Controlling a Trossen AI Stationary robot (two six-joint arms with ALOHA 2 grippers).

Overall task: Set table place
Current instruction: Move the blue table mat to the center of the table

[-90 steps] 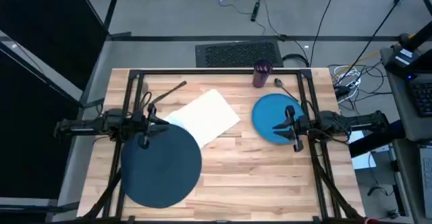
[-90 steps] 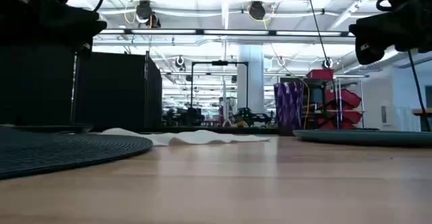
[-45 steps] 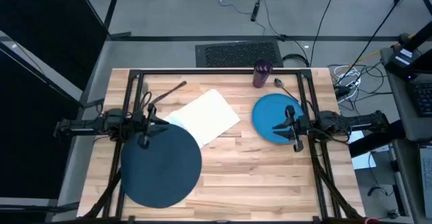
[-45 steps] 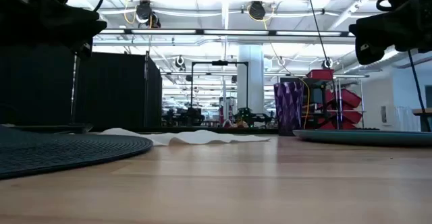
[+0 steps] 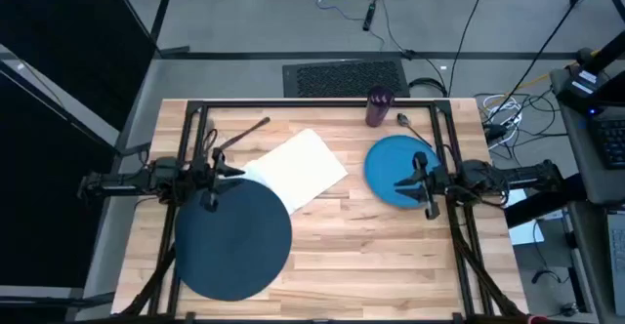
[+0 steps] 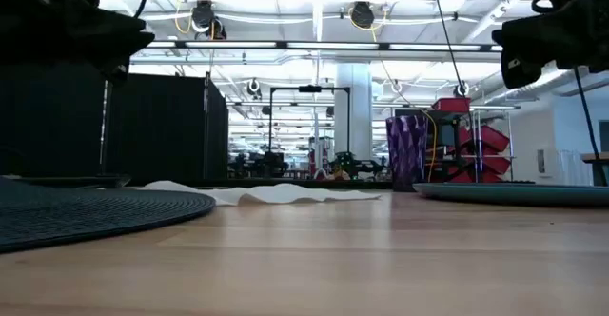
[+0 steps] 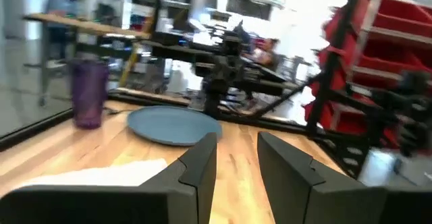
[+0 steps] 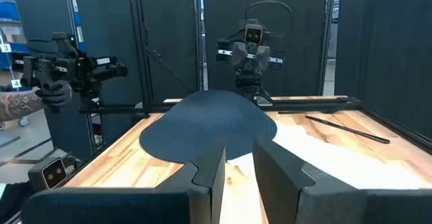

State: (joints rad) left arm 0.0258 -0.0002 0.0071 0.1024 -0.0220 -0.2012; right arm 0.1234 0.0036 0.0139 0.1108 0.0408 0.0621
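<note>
Under left pincer [image 5: 223, 174]: far rim of navy disc [image 5: 232, 238], where it overlaps white napkin [image 5: 298, 168]. Fingers a narrow gap apart in left wrist view [image 7: 236, 163], nothing between them. Held above the tabletop [image 5: 371, 256], not touching it.

Under right pincer [image 5: 405, 182]: blue plate [image 5: 384, 158], on its side nearer the right arm. Fingers likewise a narrow gap apart [image 8: 241, 170], empty, hovering clear of the plate.

Step, judged: none of the set assembled yet; both arms poised over their first pieces, no grasp begun. Plate well apart from disc, napkin lying between them.

Next move, judged: open right pincer wider, drop to the plate rim, pinch the edge, carry it across toward left pincer and centre it on the disc. Shallow rim, so a low, flat approach needed. Napkin corner under the disc probably to be cleared by left pincer first.

Count:
- navy disc: 1
- blue plate: 1
- white napkin: 1
- purple cup [image 5: 378, 107]: 1, beyond right pincer at the far edge
- spoon-like metal piece [image 5: 411, 129]: 1, between cup and right pincer
- dark slender utensil [image 5: 242, 137]: 1, beyond left pincer
- third cutlery piece: not made out
</note>
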